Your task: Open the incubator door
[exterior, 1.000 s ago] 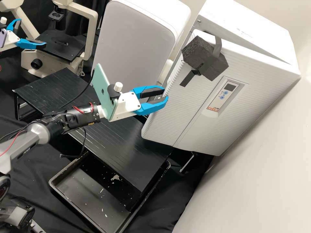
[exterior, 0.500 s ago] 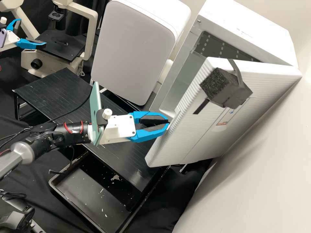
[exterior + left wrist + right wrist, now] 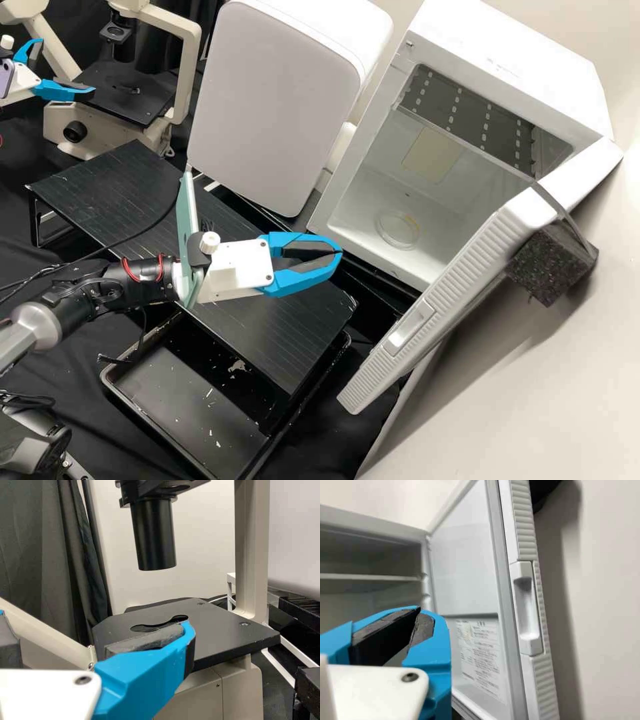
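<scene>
Incubator door stands wide open on the wall side of the incubator, so I judge my task as good as done; what worries me is keeping it that way. My right gripper is in front of the incubator, its 2 fingertips brought together on nothing, apart from the door. With no grip on the handle recess, I could not check a rebound: if the strapped-on dark foam block presses the wall, it might spring the door back toward my fingers. I cannot tell whether those 2 touch. A sideways sweep of my right arm could also knock the door shut, and reaching inward could catch the incubator's rim or disturb the round clear dish on its floor. My left gripper, fingers spread and holding nothing, is well apart from the incubator, by the microscope; a careless swing there could bump the stage. I'd back straight away, slowly.
</scene>
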Action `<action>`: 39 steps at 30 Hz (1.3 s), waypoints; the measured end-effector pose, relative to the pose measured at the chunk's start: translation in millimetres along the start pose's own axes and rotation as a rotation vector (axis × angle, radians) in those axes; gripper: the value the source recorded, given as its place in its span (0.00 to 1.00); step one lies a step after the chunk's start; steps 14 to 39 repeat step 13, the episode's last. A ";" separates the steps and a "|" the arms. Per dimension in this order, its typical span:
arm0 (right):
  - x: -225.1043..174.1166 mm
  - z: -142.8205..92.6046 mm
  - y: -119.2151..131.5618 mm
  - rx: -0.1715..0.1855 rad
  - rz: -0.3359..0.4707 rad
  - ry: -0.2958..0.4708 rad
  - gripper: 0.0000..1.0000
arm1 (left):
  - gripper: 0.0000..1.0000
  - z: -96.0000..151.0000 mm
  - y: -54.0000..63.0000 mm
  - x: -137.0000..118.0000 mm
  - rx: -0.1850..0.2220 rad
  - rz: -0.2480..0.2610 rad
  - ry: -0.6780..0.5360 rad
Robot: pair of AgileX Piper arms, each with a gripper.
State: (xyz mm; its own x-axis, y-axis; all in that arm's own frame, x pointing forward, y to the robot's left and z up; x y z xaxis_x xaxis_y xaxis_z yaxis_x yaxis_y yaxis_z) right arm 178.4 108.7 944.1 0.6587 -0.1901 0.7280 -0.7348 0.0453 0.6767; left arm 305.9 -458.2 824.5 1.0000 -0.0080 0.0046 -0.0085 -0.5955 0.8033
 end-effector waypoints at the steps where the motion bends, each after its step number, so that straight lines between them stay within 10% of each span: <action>1: -0.6 -0.9 -3.9 0.006 -0.011 0.034 1.00 | 1.00 0.0 0.0 0.0 0.000 0.000 0.000; 13: -14.0 1.1 -35.5 0.232 -0.213 0.353 1.00 | 1.00 0.0 0.0 0.0 0.000 0.000 0.000; 39: -14.0 1.1 -35.5 0.232 -0.213 0.353 1.00 | 1.00 0.0 0.0 0.0 0.000 0.000 0.000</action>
